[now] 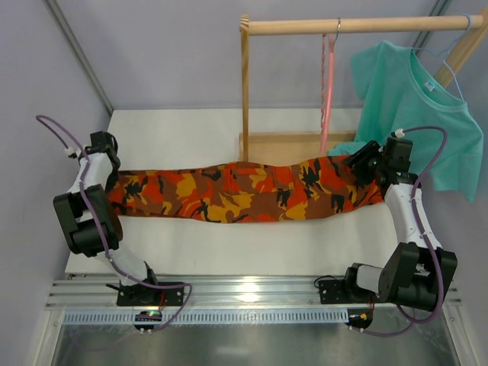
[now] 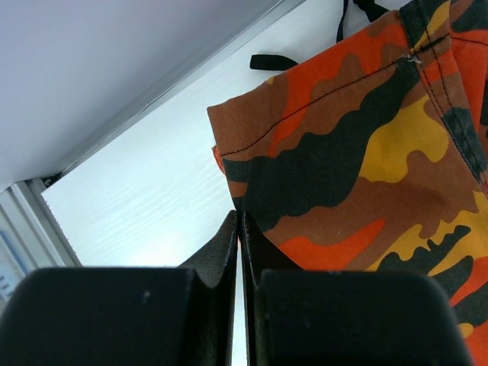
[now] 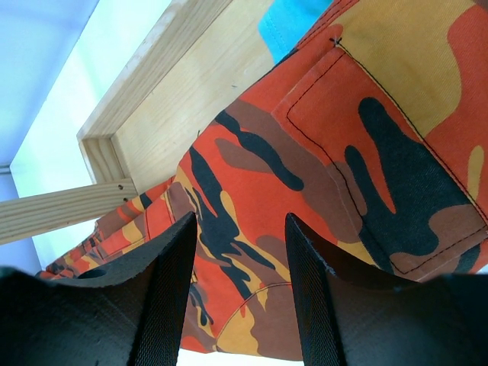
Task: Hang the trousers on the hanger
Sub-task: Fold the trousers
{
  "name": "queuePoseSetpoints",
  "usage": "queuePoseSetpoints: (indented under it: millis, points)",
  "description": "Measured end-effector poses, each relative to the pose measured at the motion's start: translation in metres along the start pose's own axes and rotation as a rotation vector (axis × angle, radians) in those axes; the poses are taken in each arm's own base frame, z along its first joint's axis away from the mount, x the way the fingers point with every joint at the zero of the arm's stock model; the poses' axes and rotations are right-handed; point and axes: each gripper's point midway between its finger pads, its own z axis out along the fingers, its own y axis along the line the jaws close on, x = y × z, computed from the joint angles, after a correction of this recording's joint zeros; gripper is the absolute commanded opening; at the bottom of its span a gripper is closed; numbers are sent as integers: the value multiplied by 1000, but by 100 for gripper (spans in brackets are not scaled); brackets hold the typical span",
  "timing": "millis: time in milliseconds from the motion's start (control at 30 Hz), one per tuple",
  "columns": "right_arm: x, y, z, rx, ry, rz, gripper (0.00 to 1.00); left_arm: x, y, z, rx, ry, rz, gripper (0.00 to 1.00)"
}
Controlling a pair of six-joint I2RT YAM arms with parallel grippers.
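Note:
The camouflage trousers (image 1: 244,191) lie stretched flat across the white table (image 1: 175,130), left to right. My left gripper (image 1: 103,164) is at their left end. In the left wrist view its jaws (image 2: 239,217) are pressed together with a sliver of the trousers' edge (image 2: 343,152) pinched at the tips. My right gripper (image 1: 367,164) hovers open over the right end; the right wrist view shows the pocket cloth (image 3: 305,168) between its spread fingers (image 3: 242,221). The pink hanger (image 1: 327,91) hangs edge-on from the wooden rod (image 1: 358,25) by its metal hook.
A wooden rack stands at the back: upright post (image 1: 245,91) and base tray (image 1: 282,145), also in the right wrist view (image 3: 175,99). A teal T-shirt (image 1: 412,99) on a light-blue hanger (image 1: 451,69) hangs at the right, close behind my right arm.

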Motion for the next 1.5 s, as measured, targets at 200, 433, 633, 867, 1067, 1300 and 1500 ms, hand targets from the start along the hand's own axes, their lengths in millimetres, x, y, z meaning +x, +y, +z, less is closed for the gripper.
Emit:
queuePoseSetpoints:
  millis: [200,433,633,867,1067,1300,1500]
  points:
    - [0,0,0,-1,0,-15,53,-13,-16,4,29,-7,34,0]
    - [0,0,0,-4,1,-16,53,-39,-73,11,181,-14,22,0]
    - [1,0,1,-3,8,-15,53,-25,-103,15,279,37,45,9]
    - [5,1,4,-18,32,-22,53,-5,-62,1,256,37,-9,25]
    - [49,32,16,-77,154,-214,52,14,-20,13,230,102,-144,29]
    - [136,108,-1,-235,276,-536,50,51,-11,7,245,162,-162,40]
    - [216,172,-37,-471,316,-802,52,59,-7,-7,304,166,-204,40]
